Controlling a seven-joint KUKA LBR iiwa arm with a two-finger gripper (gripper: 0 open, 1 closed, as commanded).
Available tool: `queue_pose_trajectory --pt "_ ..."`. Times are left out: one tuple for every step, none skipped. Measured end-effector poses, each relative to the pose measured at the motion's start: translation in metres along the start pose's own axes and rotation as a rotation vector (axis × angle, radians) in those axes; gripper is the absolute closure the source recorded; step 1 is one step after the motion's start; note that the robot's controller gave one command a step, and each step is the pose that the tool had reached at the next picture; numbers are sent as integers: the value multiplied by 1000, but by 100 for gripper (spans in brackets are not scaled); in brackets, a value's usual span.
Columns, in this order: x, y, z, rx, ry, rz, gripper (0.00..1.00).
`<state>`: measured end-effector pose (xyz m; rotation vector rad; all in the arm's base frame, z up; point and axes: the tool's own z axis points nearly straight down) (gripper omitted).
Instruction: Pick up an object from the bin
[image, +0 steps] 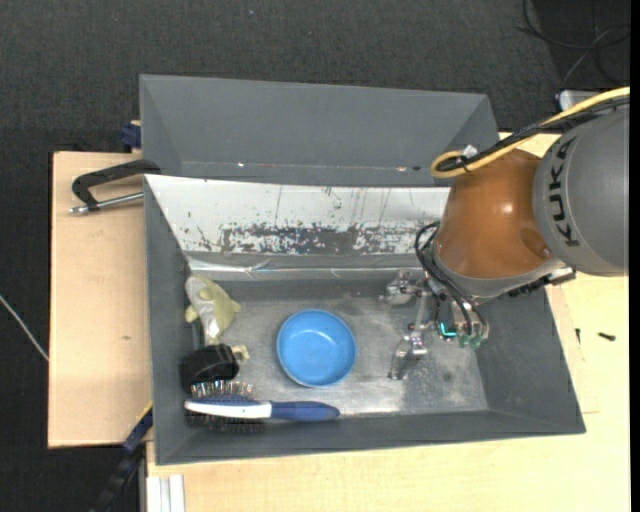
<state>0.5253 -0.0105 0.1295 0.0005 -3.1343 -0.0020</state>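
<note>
Grey bin (300, 130) on pale wood (300, 40); jaws spread, empty, right of blue bowl (316, 347).

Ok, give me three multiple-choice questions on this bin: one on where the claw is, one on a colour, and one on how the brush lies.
1. In the view, the claw hangs:
A) left of the bowl
B) right of the bowl
C) over the brush

2. The bowl is:
A) red
B) green
C) blue

3. The brush:
A) stands on end
B) lies flat near the front
C) sits in the bowl

Answers:
1 B: the claw is over a bare part of the bin, apart from the bowl.
2 C: the bowl is plain blue all over.
3 B: the brush's blue and white handle lies lengthwise along the front.
</note>
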Motion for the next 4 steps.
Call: queue_pose_trajectory --pt "-11 84 18 -4 -10 -91 0" --pt "-24 110 50 -2 -10 -57 0" --pt "-26 108 47 0 -17 -56 100" --pt "-17 112 -98 -1 -21 -105 100"
